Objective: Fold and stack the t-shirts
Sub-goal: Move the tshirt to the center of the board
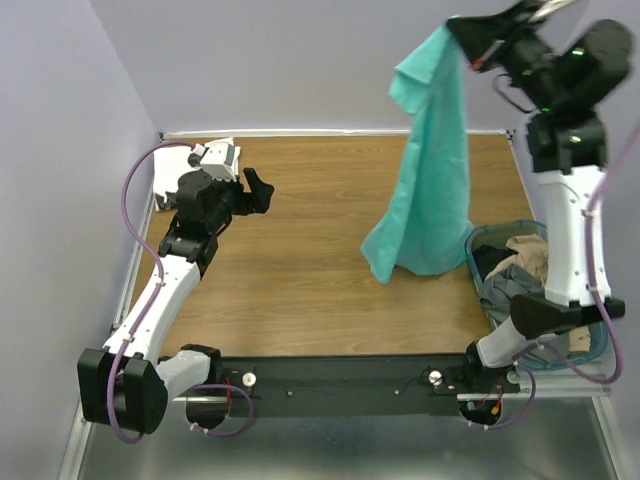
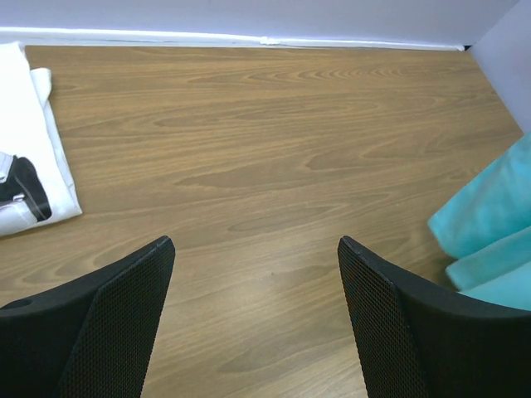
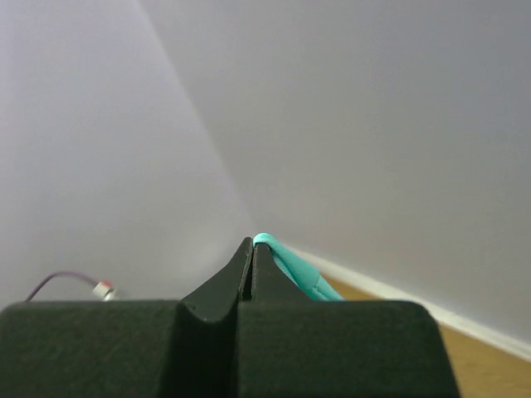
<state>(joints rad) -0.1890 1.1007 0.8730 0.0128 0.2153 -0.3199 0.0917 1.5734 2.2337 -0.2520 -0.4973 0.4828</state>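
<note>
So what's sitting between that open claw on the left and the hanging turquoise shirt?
Nothing: only bare wooden table lies between the left gripper and the turquoise t-shirt, as the top and left wrist views show.

No legible writing

No word, number or brand can be read in any view. The folded white cloth t-shirt (image 2: 37, 124) at the far left corner of the brown wooden table (image 2: 274, 149) bears black printed marks (image 2: 31, 186) near its edge, cut off by the left wrist view's border and too partial to make out as letters
</note>
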